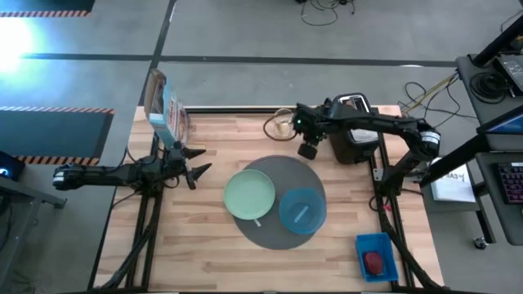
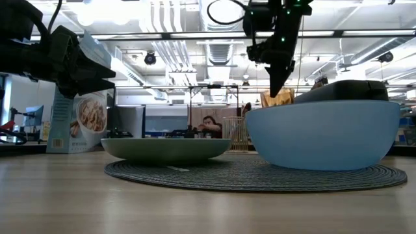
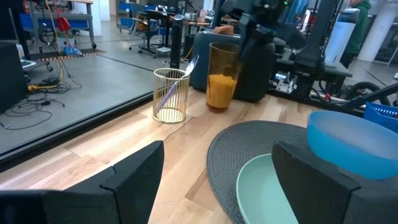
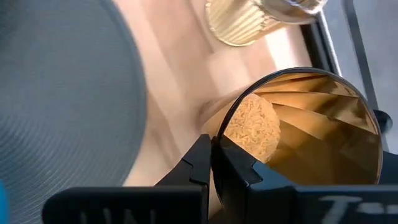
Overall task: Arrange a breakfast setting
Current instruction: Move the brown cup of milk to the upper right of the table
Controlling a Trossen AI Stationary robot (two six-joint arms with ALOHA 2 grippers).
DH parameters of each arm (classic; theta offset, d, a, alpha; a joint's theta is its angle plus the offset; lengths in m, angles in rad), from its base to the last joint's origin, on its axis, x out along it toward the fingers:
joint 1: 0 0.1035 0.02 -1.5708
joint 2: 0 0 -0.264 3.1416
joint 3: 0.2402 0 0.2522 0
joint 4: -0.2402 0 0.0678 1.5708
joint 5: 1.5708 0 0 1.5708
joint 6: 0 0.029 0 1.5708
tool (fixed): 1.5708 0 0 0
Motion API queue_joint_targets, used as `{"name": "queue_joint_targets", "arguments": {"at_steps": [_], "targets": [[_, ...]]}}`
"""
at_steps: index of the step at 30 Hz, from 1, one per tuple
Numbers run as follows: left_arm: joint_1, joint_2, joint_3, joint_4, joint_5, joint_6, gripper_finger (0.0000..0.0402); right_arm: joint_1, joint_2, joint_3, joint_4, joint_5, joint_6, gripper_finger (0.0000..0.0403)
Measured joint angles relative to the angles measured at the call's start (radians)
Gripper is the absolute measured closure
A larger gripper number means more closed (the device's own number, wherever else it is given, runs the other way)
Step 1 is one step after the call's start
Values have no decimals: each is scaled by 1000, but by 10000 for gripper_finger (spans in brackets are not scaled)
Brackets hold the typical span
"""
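Note:
A round dark-grey mat (image 1: 274, 233) lies mid-table with a pale green plate (image 1: 249, 194) and a blue bowl (image 1: 302, 211) on it. Beyond the mat stands the amber glass (image 3: 222, 74), its lower half orange, next to a gold wire holder (image 3: 170, 94). My right gripper (image 4: 212, 149) is above the glass, shut on its rim. A brown toast slice (image 1: 351, 102) sticks out of the dark toaster (image 1: 353, 139). A small red food piece (image 1: 374, 261) lies in a blue tray. My left gripper (image 1: 196, 167) waits open and level at the table's left, touching nothing. My right gripper pinches the amber glass's rim (image 4: 219, 127), one finger (image 4: 239, 168) inside the glass and one outside. The fingers come from above, slanting down. The glass stays upright below them; I cannot tell whether its base is on the table or just off it.
A cereal box (image 1: 163, 110) stands at the table's far left corner. The blue tray (image 1: 377, 255) sits at the near right. A person shows in the room beyond the table (image 2: 209, 123). Bare wood lies along the near edge and between the left gripper and the mat.

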State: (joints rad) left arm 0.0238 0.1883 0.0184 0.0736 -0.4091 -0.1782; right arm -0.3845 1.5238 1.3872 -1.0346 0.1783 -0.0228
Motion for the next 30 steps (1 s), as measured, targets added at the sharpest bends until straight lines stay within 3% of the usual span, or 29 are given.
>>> {"name": "queue_joint_targets", "arguments": {"at_steps": [15,30], "targets": [[0,0,0,0,0,0,119,-238,0,0,91,-84,-32,394],[0,0,0,0,0,0,120,-249,39,4,113,-81,-70,394]]}}
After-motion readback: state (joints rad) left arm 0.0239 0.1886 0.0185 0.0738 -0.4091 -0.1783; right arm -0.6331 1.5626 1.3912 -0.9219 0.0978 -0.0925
